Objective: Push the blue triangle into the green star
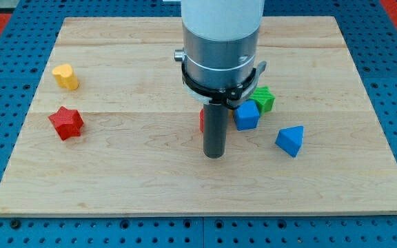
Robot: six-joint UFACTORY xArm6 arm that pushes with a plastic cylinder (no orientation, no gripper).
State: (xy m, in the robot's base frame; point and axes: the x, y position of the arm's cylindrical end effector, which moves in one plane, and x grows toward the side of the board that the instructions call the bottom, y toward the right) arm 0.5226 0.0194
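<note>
The blue triangle [290,140] lies on the wooden board, right of centre. The green star [263,98] sits above and to the left of it, partly hidden by the arm. A blue cube [247,116] stands just below-left of the green star, touching it. My tip [214,155] rests on the board to the left of the blue triangle, well apart from it, and below-left of the blue cube.
A red block [202,120] peeks out from behind the rod. A red star [66,122] and a yellow heart-shaped block [65,76] lie at the view's left. The board's edge [205,211] runs along the view's bottom.
</note>
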